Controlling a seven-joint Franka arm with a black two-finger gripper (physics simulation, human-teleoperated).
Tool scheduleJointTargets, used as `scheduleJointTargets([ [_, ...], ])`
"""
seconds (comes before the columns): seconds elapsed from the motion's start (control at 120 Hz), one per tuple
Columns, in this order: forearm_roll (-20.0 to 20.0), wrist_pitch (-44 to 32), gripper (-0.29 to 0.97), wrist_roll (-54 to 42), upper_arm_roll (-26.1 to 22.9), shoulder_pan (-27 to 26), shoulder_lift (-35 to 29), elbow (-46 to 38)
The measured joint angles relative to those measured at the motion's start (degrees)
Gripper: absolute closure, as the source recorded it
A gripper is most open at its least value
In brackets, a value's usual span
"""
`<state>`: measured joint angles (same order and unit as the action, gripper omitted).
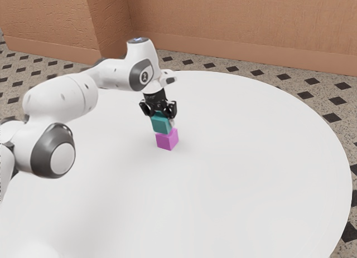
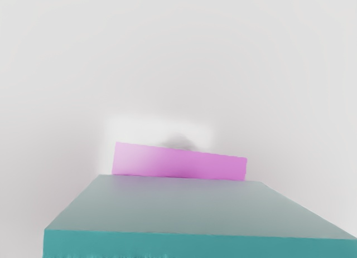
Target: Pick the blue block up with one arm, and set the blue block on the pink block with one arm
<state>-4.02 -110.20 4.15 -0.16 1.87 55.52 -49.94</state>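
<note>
The smooth, round white bench (image 1: 251,185) carried a plain pink block (image 1: 167,140), a matte cube. The blue block (image 1: 160,123), a teal-tinted cube with flat faces, sat on top of it, set slightly toward the exterior view's left. The black pincer (image 1: 159,111) pinched its upper sides from above. Beyond lay a diamond-patterned floor (image 1: 312,85) and a rough tan wall (image 1: 251,18)

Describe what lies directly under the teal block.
The pink block stands under the teal block, on the white table. Most of its top face is covered, so whether the two blocks touch cannot be seen.
</note>
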Motion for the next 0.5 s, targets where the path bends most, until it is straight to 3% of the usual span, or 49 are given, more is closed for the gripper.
scheduleJointTargets([
  [0.1, 0.06, -0.23, 0.38, -0.03, -0.08, -0.03, 0.96, 0.86],
  [0.3, -0.32, -0.51, 0.17, -0.60, 0.10, -0.08, 1.55, 1.38],
  [0.5, -0.38, -0.57, 0.06, -1.12, 0.13, -0.14, 1.40, 2.19],
])
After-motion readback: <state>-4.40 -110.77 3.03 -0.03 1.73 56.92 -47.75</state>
